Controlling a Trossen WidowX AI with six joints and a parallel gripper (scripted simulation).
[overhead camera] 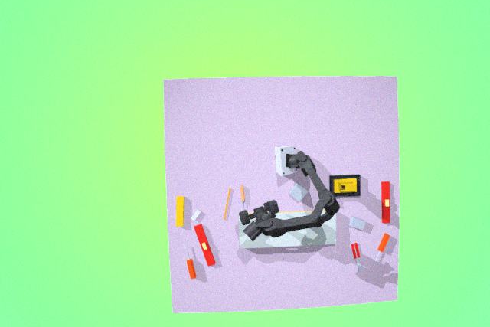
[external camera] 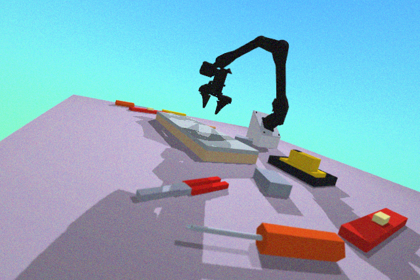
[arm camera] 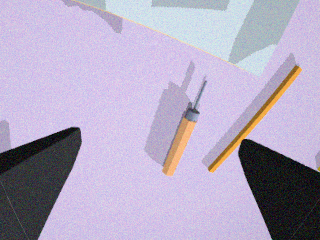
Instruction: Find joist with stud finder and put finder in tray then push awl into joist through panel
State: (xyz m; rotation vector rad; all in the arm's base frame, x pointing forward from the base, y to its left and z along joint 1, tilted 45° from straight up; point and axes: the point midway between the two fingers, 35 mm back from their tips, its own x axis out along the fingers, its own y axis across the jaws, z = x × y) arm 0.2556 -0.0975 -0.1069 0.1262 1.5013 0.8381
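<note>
With its black fingers spread wide and nothing between them, the black parallel-jaw gripper [overhead camera: 259, 212] [external camera: 210, 110] [arm camera: 161, 136] is hovering above the left end of the pale, flat-topped floor panel [overhead camera: 286, 240] [external camera: 244, 146] [arm camera: 192, 35] in the top view. The slim awl with a light-orange handle and thin metal shaft [overhead camera: 242, 193] [arm camera: 180, 145] is lying at the centre of the wrist frame, its tip pointing toward the panel. A narrow orange stick [overhead camera: 227, 204] [arm camera: 255, 119] is lying just beside it, to its right in that frame, near the right-hand finger's outline.

Right of centre in the top view, the yellow block-shaped stud finder [overhead camera: 351, 185] [external camera: 303, 161] is resting inside the black rectangular tray [overhead camera: 359, 185] [external camera: 320, 181]. A grey rectangular block [overhead camera: 357, 223] [external camera: 273, 181] is sitting between panel and tray in the lower part of the exterior frame, near red-handled pliers [overhead camera: 355, 250] [external camera: 207, 185].

An orange-handled screwdriver [overhead camera: 383, 242] [external camera: 302, 242] is lying across the exterior frame's lower right, near a red bar with a cream square [overhead camera: 386, 212] [external camera: 359, 233]. Another red bar [overhead camera: 200, 236] and a yellow bar [overhead camera: 180, 211] are lying at the top frame's lower left.
</note>
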